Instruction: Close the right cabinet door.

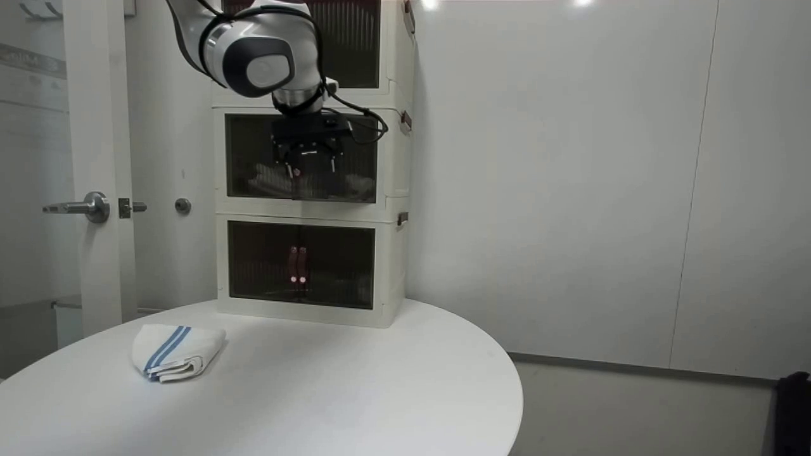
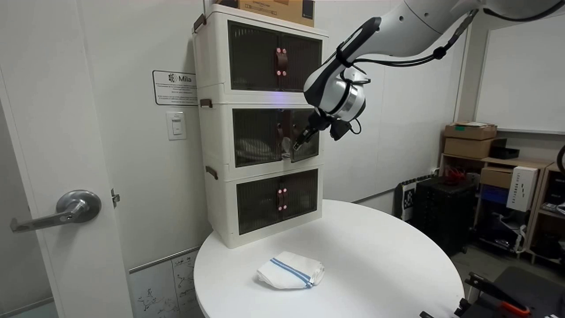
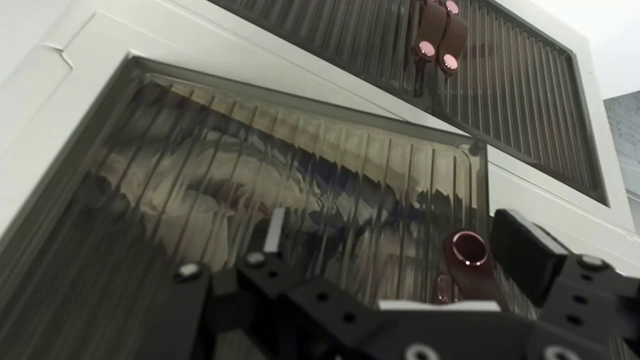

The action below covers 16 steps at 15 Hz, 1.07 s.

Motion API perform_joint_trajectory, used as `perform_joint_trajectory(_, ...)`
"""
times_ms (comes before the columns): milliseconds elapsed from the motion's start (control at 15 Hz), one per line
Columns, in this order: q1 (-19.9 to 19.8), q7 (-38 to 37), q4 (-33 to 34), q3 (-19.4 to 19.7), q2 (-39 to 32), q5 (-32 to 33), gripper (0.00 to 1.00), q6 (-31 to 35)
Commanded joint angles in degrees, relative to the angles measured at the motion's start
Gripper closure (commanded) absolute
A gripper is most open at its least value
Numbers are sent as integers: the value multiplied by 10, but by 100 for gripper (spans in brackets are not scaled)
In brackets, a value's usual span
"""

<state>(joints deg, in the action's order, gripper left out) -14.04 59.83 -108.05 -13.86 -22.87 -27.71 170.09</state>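
The right cabinet door (image 2: 309, 151) is the dark see-through right panel of the white cabinet's (image 2: 217, 132) middle tier. In an exterior view it stands partly open, its free edge swung outward, with a gap beside the left panel (image 2: 256, 137). In the wrist view, which seems upside down, the door (image 3: 360, 200) fills the middle, with its dark red handle (image 3: 472, 265) near its free edge. My gripper (image 1: 312, 168) is open and empty in front of the middle tier. In the wrist view its fingers (image 3: 400, 245) stand apart, the handle between them; contact cannot be told.
The bottom tier's doors (image 2: 278, 201) and top tier's doors (image 2: 276, 57) are shut. A folded white towel with blue stripes (image 1: 180, 351) lies on the round white table (image 1: 355, 392). A room door with a lever handle (image 1: 95, 207) stands beside the cabinet. A cardboard box (image 2: 277, 11) sits on top.
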Motion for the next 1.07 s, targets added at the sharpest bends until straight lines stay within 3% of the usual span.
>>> perform_joint_trajectory(0, -27, 36, 6, -36, -8, -24, 0, 23)
perform_joint_trajectory(733, -101, 109, 11, -125, -22, -31, 0, 31)
perform_joint_trajectory(1000, -122, 81, 17, -166, -42, -74, 0, 122)
